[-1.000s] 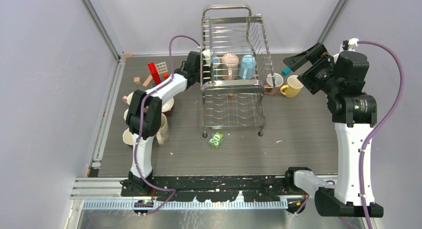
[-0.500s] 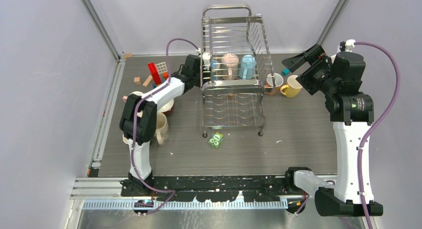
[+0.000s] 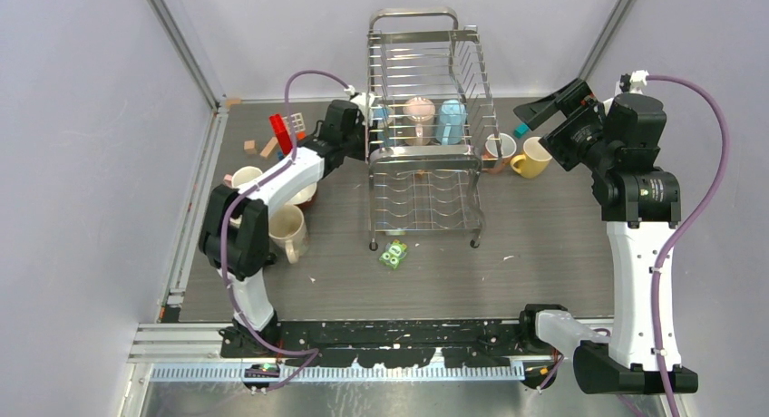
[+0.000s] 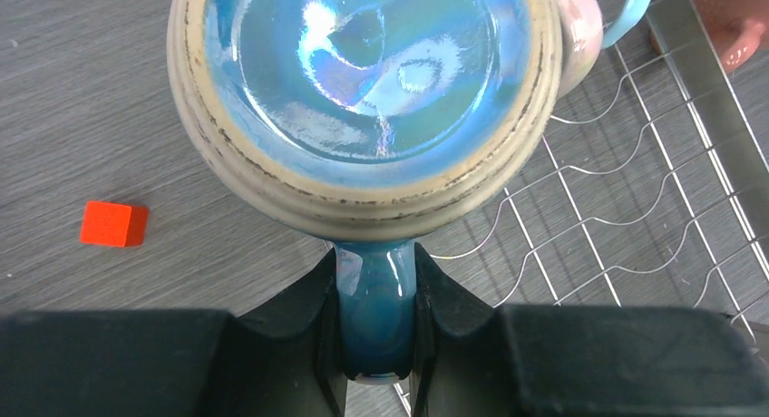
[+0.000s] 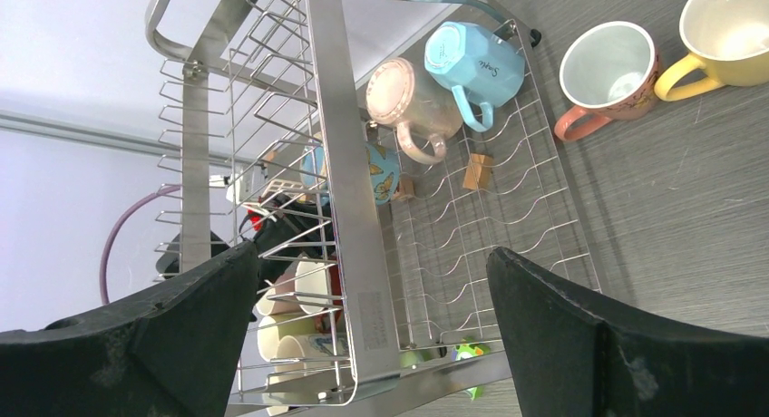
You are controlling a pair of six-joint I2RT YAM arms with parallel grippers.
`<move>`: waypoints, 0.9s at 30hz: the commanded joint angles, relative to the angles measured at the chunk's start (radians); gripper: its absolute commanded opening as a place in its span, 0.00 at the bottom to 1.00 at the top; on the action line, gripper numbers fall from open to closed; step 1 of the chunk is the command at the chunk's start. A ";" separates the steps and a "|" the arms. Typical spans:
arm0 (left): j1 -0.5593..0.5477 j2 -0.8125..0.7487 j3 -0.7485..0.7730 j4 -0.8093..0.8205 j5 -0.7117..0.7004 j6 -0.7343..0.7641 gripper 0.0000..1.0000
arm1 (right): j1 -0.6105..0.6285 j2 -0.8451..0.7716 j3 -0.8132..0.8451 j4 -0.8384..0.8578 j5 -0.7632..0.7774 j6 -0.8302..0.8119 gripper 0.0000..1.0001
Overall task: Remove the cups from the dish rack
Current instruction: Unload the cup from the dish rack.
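My left gripper (image 4: 376, 286) is shut on the handle of a glossy light blue mug (image 4: 363, 100), seen from above at the left edge of the dish rack (image 4: 626, 219). In the top view this gripper (image 3: 368, 114) is at the upper tier's left side. The silver wire rack (image 3: 424, 156) also holds a pale pink mug (image 3: 418, 116) and a faceted light blue mug (image 3: 451, 119) side by side. My right gripper (image 3: 549, 109) is open and empty, raised to the right of the rack; its view shows the rack (image 5: 349, 163) between its fingers.
A salmon mug (image 3: 500, 148) and a yellow mug (image 3: 533, 157) stand right of the rack. Cream mugs (image 3: 288, 228) and a dark red mug (image 3: 305, 196) crowd the left side under my left arm. Toy blocks (image 3: 282, 131) lie at the back left, a green packet (image 3: 394, 254) in front of the rack.
My left arm's elbow has swung left and the gripper with the blue mug has risen slightly at the rack's left edge. The right arm has barely moved.
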 commanded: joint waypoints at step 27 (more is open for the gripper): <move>0.122 -0.441 0.045 -0.138 -0.200 -0.050 0.00 | 0.005 0.049 0.107 0.056 -0.027 0.032 1.00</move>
